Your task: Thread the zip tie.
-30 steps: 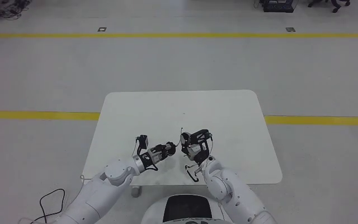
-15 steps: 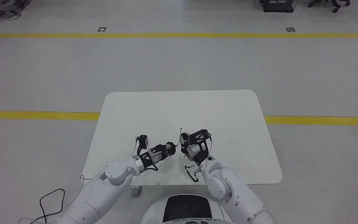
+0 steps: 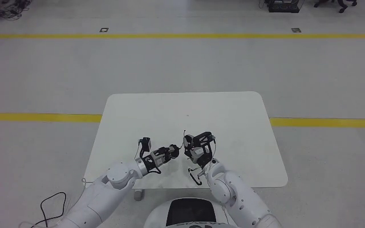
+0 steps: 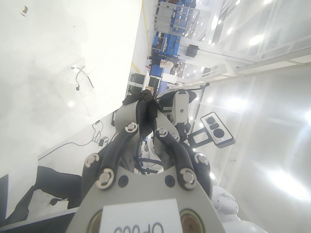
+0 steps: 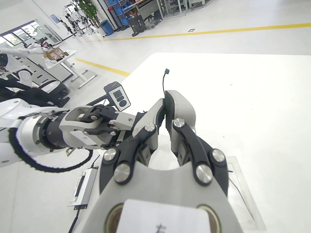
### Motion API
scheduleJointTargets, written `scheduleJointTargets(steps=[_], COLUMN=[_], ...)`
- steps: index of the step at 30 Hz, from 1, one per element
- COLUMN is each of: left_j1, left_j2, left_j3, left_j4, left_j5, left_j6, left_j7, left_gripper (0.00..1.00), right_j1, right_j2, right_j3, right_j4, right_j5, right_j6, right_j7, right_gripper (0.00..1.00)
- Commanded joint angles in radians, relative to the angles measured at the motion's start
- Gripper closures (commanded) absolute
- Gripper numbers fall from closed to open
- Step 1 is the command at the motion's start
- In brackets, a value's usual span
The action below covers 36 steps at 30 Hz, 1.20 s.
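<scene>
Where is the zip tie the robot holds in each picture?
Top view: the zip tie is a thin line above the table.
Right wrist view: the zip tie sticks out of the shut right gripper.
Left wrist view: something black sits at the tips of the left gripper; cannot tell if it's the tie.
Shared: the white table.

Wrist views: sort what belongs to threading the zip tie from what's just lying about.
Job in hand:
- zip tie, clamped upright in the right tool
- left tool, close beside the right tool

Lying about:
- second zip tie on the clear tray
- grey box with a cable on the floor
</scene>
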Motion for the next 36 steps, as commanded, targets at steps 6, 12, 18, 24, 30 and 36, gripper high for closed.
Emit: scheduleJointTargets(steps=[6,12,18,24,30,36], left_j1=[0.000,0.000,0.000,0.000,0.000,0.000], left_j2=[0.000,0.000,0.000,0.000,0.000,0.000], left_j3=[0.000,0.000,0.000,0.000,0.000,0.000], left_j4=[0.000,0.000,0.000,0.000,0.000,0.000], left_j5=[0.000,0.000,0.000,0.000,0.000,0.000], left_j6=[0.000,0.000,0.000,0.000,0.000,0.000], left_j7=[0.000,0.000,0.000,0.000,0.000,0.000], left_gripper=[1.00,1.00,1.00,1.00,1.00,1.00], right_j1=[0.003,0.008,0.011,0.012,0.014,0.016], right_j2=[0.001,0.002,0.003,0.004,0.005,0.007], right_j3=[-0.003,-0.007,-0.010,-0.011,-0.013,-0.015], right_j4=[0.002,0.008,0.012,0.013,0.014,0.017], right_j5=[-0.003,0.001,0.004,0.008,0.012,0.020], right_j6=[0.007,0.009,0.009,0.006,0.001,-0.006], right_j7=[0.001,0.002,0.004,0.004,0.005,0.008], right_gripper=[1.00,1.00,1.00,1.00,1.00,1.00])
